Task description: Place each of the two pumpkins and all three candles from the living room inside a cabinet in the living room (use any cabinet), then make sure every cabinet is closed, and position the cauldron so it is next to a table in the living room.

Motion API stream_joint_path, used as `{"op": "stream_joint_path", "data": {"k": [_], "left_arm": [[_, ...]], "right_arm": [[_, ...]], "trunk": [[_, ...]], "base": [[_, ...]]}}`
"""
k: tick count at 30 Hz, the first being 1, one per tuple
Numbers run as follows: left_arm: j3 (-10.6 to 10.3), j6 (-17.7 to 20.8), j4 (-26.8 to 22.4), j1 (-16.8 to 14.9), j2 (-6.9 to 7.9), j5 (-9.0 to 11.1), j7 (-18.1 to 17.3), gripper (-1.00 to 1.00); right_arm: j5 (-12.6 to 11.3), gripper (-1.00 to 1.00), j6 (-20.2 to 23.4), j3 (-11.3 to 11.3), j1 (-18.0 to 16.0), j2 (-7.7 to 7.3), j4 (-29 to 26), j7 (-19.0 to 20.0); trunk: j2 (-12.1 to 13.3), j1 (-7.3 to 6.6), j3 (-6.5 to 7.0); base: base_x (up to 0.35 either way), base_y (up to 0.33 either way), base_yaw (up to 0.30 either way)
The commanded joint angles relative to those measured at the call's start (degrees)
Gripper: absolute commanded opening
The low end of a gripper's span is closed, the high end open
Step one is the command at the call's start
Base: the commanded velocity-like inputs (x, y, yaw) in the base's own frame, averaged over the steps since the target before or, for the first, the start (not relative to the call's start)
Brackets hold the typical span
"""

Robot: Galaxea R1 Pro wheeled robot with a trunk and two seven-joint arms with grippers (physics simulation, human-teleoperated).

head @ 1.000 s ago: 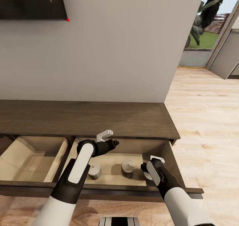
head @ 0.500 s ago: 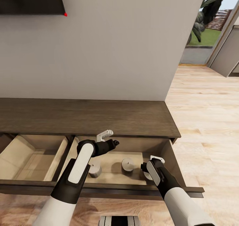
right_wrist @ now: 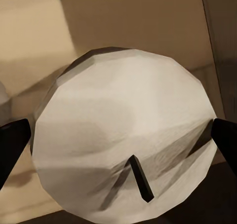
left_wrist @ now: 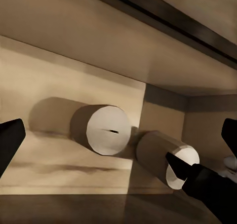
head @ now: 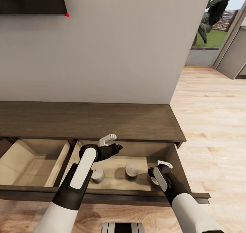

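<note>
Right hand (head: 153, 174) shifted rightward — open above candle (right_wrist: 126, 135).

- A home's living room, rendered in a simulator.
- A long, low dark-brown cabinet (head: 102, 121) stands against a plain grey wall (head: 119, 48), with pale-wood drawers (head: 34, 159) pulled open.
- The corner of a black television screen (head: 30, 0) hangs on the wall above the cabinet.
- Light wood plank floor (head: 212, 123) runs to the right toward a glazed opening (head: 213, 24) showing leafy plants and green grass outside.
- Short grey-beige candles (head: 131, 171) stand in the right drawer, a household touch.
</note>
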Motion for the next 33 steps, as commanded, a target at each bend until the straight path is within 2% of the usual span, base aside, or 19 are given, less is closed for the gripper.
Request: {"op": "stream_joint_path", "data": {"k": [1, 15, 21, 28, 33], "left_arm": [[0.0, 0.1, -0.1, 0.0, -0.01, 0.6, 0.6, 1.00], [0.0, 0.1, -0.1, 0.0, -0.01, 0.6, 0.6, 1.00], [0.0, 0.1, -0.1, 0.0, 0.03, 0.6, 0.6, 1.00], [0.0, 0.1, -0.1, -0.1, 0.07, 0.6, 0.6, 1.00], [0.0, 0.1, -0.1, 0.0, 0.06, 0.6, 0.6, 1.00]], "right_arm": [[-0.6, -1.00, 0.1, 0.2, 0.0, -0.04, -0.1, -0.5], [-0.8, -1.00, -0.1, 0.2, 0.0, -0.09, 0.0, -0.4], [-0.9, -1.00, -4.1, 0.3, 0.0, -0.14, 0.0, -0.1], [-0.6, -1.00, -4.6, 0.3, 0.0, -0.14, 0.0, 0.0], [-0.6, -1.00, -4.6, 0.3, 0.0, -0.14, 0.0, 0.0]], "trunk": [[0.0, -0.01, -0.05], [0.0, -0.01, -0.05], [0.0, -0.01, -0.05], [0.0, -0.01, -0.05], [0.0, -0.09, 0.62]], "base": [[0.000, 0.000, 0.000], [0.000, 0.000, 0.000], [0.000, 0.000, 0.000], [0.000, 0.000, 0.000], [0.000, 0.000, 0.000]]}}
